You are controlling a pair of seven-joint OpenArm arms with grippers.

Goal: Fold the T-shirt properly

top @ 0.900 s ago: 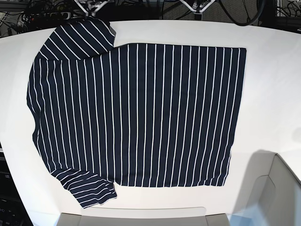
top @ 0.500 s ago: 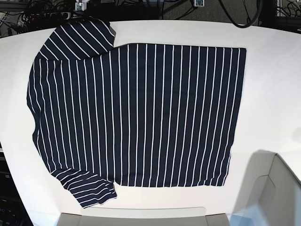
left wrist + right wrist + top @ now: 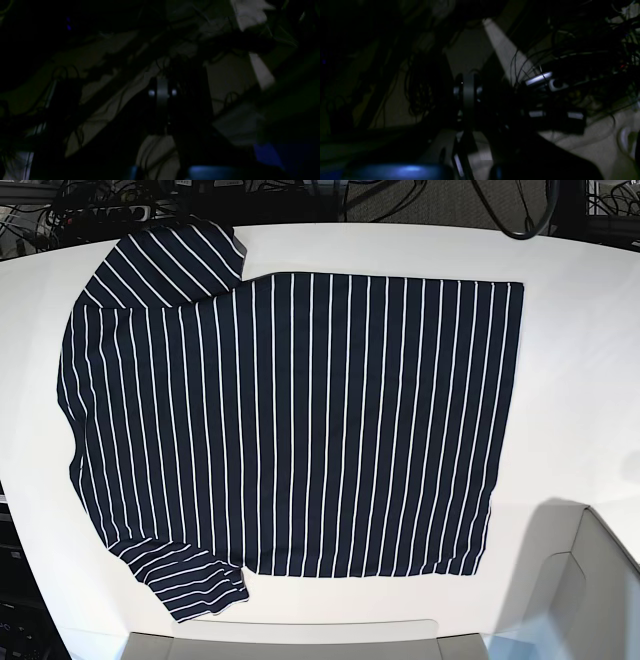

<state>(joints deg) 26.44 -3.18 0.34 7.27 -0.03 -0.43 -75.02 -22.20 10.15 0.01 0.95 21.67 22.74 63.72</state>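
It is very dark here. In the middle the left claw (image 3: pixel 162 100) shows as a thin gray strip with two small bright dots beside it — its two sides are pressed together, with nothing between them. Behind it hang thin dark wires (image 3: pixel 75 135) over pale, blurry patches.

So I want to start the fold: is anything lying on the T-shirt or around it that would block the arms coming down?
Nothing visible does. The T-shirt lies spread flat on the white table with nothing on it. Neither arm appears in the base view.
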